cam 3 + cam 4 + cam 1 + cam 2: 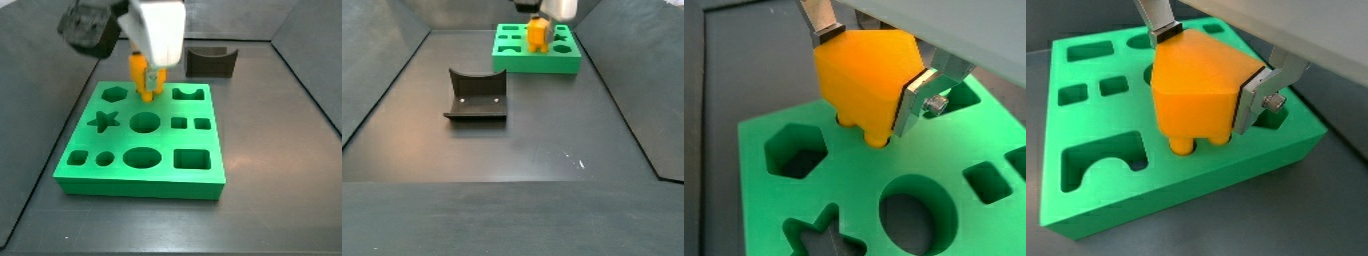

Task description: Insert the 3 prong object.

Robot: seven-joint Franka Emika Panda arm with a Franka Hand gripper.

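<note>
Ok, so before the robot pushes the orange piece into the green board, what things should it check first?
1. Grip: the gripper has its silver fingers shut on both sides of the 3 prong object. Ok.
2. Prongs pointing down toward the green board. Ok.
3. Piece is over the board, near its far edge in a side view. Ok.
4. Prongs lined up with the matching slot: the piece hides what lies under it. Cannot tell.
5. Prongs touching the board or still above it. Cannot tell.
6. The fixture stands away from the board, out of the way. Ok.
</note>
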